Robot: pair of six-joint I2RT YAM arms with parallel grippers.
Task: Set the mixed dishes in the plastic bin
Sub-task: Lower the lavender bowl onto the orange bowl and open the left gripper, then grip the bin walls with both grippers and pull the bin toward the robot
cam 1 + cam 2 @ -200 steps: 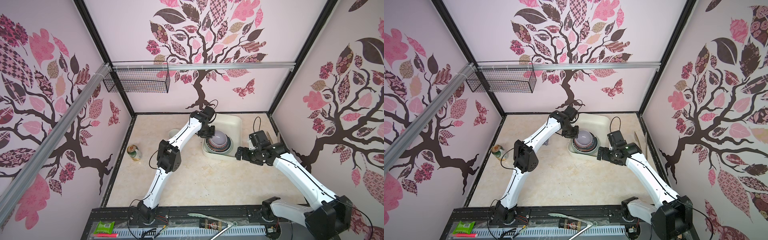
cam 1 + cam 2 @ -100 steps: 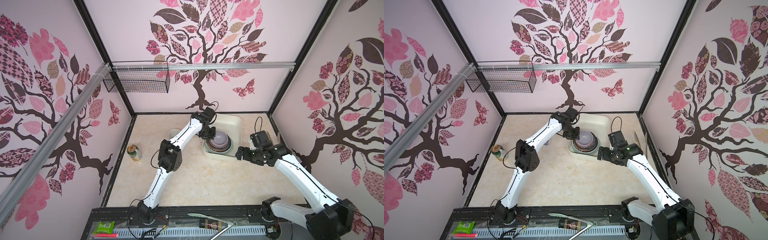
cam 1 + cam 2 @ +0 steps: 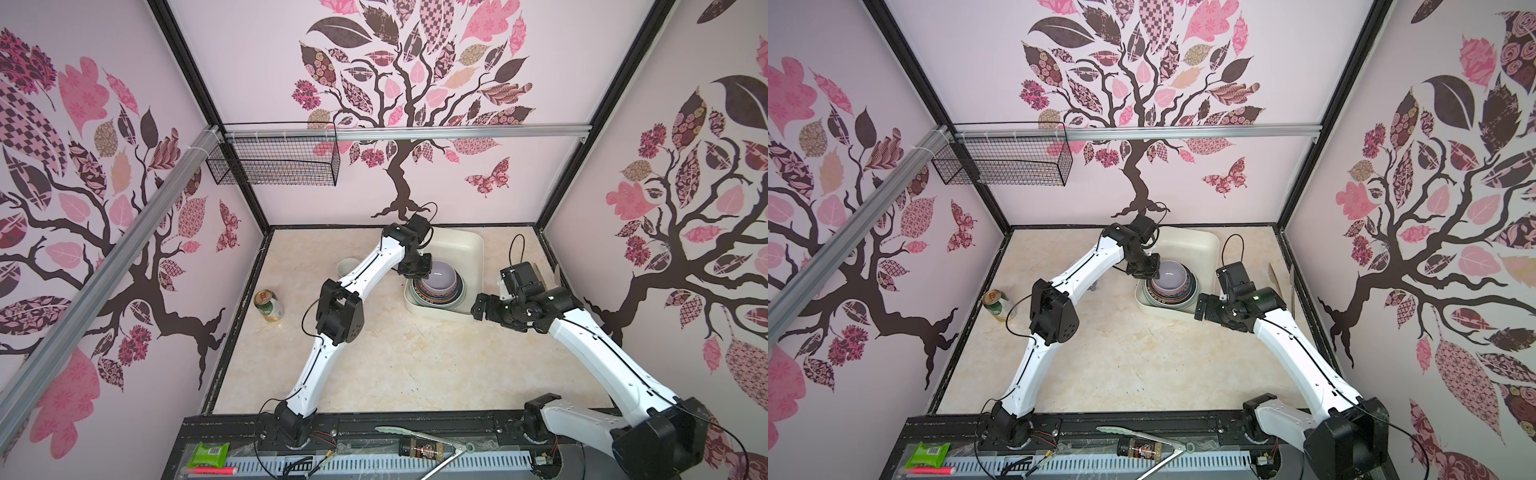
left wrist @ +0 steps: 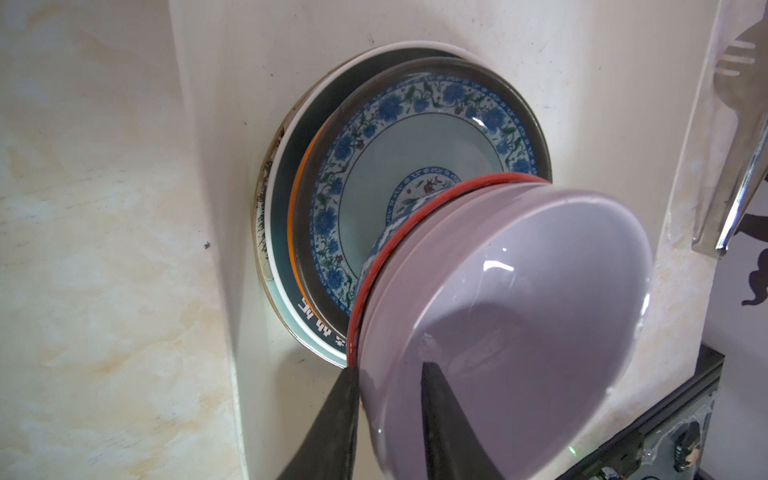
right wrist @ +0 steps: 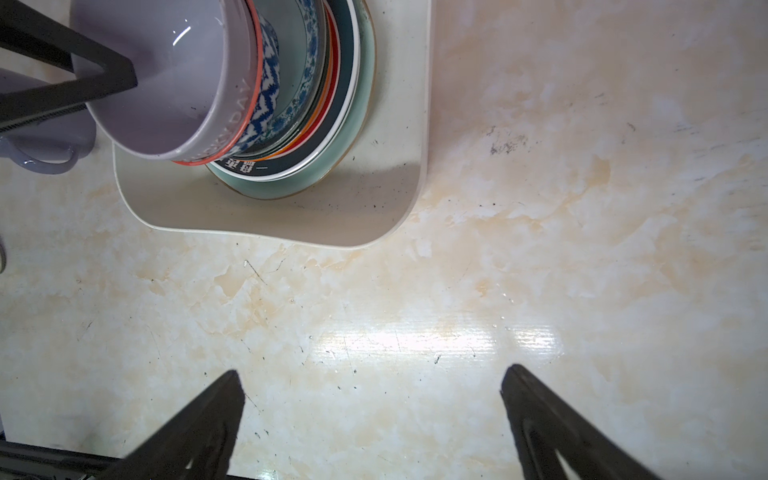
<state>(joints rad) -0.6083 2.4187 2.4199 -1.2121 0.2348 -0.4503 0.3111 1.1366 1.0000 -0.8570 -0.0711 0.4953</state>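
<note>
A lavender bowl (image 3: 442, 279) (image 4: 540, 332) (image 5: 166, 75) sits nested in a red-rimmed blue-and-white bowl (image 4: 384, 245), on top of several stacked plates inside the cream plastic bin (image 3: 465, 245) (image 5: 291, 216). A mint-green flowered plate (image 4: 415, 166) is the uppermost plate. My left gripper (image 3: 415, 270) (image 4: 388, 370) is open and straddles the lavender bowl's rim, one finger inside and one outside, with a gap showing at the outer finger. My right gripper (image 3: 478, 309) (image 5: 372, 372) hangs wide open over bare table just in front of the bin. A lavender mug (image 5: 37, 141) (image 3: 346, 266) stands on the table left of the bin.
A green drink can (image 3: 269, 305) stands by the left wall. A black wire basket (image 3: 274, 166) hangs on the back-left rail. Long wooden and metal utensils (image 3: 1283, 282) lie along the right wall beside the bin. The left arm reaches over the bin's left edge.
The left gripper's jaws have parted around the lavender bowl's rim, and the bowl has settled lower into the stack. The right gripper has barely moved.
</note>
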